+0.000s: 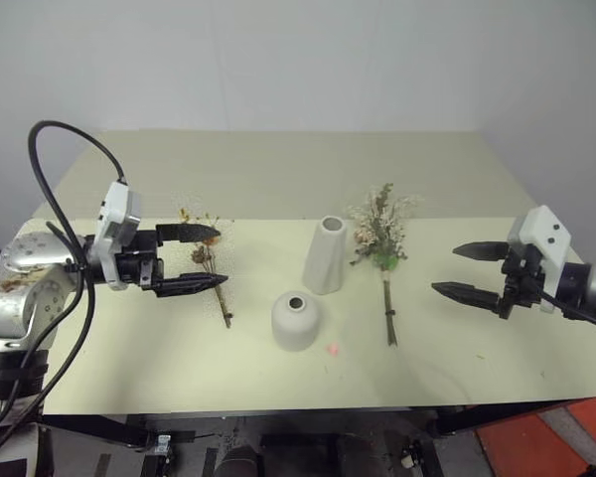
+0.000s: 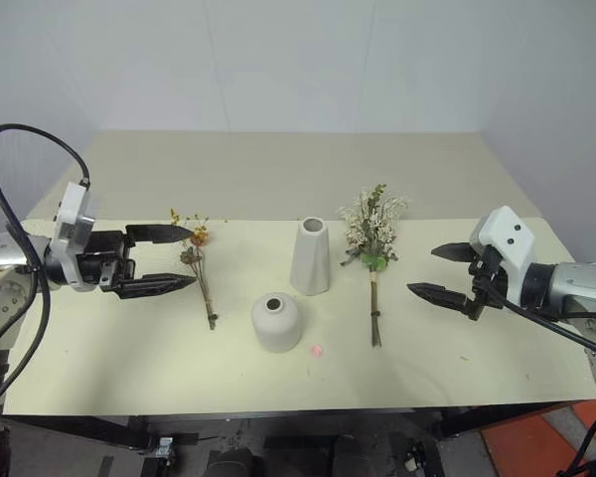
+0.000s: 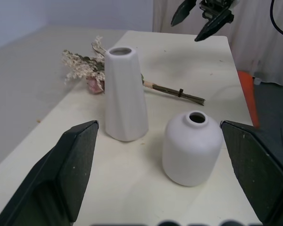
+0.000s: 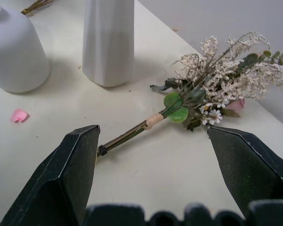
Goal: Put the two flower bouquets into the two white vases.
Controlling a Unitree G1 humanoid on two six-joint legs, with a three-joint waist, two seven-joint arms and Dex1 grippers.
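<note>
Neither bouquet is placed: the larger bouquet [image 1: 382, 238] and smaller bouquet [image 1: 207, 268] lie on the table [image 1: 278, 179], flanking the tall vase [image 1: 325, 255] and squat vase [image 1: 296, 320] toward its front edge. The left gripper [image 1: 191, 260] and right gripper [image 1: 469, 270] hang spread and empty; both insertions remain.

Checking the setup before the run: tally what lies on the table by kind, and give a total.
White vases: 2, a tall cone vase and a squat dome vase.
Flower bouquets: 2, the larger cream bouquet and the smaller yellow-orange bouquet, both lying flat.
Pink petal: 1.
Total: 5.
</note>
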